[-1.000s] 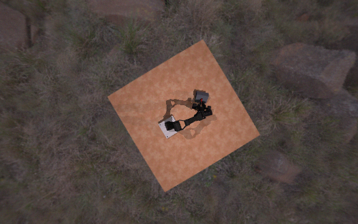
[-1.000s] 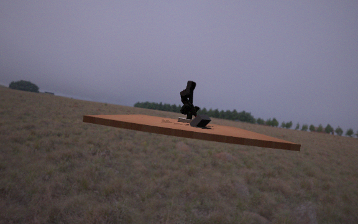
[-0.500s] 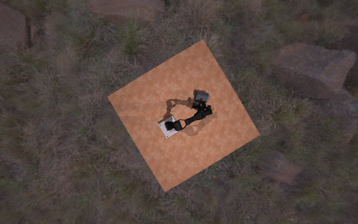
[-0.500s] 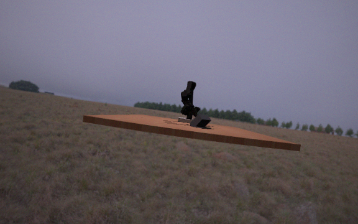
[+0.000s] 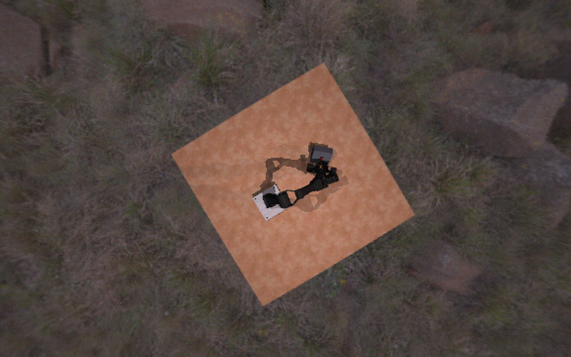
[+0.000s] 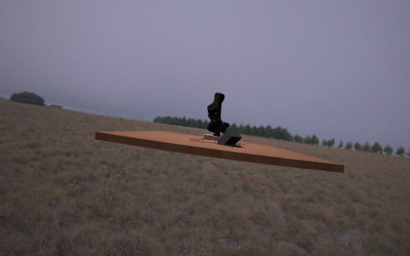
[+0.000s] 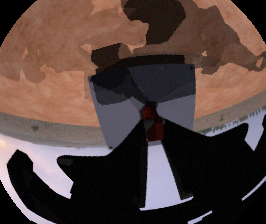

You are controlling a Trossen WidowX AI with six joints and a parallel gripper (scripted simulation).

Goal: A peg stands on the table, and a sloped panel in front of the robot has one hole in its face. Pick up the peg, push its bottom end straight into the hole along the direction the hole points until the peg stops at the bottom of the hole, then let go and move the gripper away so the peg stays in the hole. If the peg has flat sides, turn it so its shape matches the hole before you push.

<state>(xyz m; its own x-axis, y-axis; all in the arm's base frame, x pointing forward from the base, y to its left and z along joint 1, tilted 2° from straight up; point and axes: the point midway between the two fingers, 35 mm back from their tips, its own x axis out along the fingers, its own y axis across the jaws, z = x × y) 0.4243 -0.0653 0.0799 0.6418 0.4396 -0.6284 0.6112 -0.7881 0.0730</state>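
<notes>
The red peg [image 5: 321, 159] [image 7: 156, 132] is held between the fingertips of my gripper [image 7: 150, 121], which is shut on it. In the wrist view the peg appears as a short red piece in front of the sloped panel's face. The grey sloped panel [image 5: 321, 152] [image 6: 229, 138] [image 7: 180, 107] stands on the table, with the gripper right at its face. The hole cannot be made out; the fingertips, peg and dark shadows cover the middle of the face. Whether the peg's bottom end is inside the hole cannot be told.
The square orange-brown table [image 5: 216, 149] [image 6: 144, 136] [image 7: 39, 97] carries the arm's white base plate [image 5: 267, 211] and the panel. The black arm [image 5: 308, 189] [image 6: 215, 112] reaches from the base to the panel. Its shadows fall across the table and the panel's face.
</notes>
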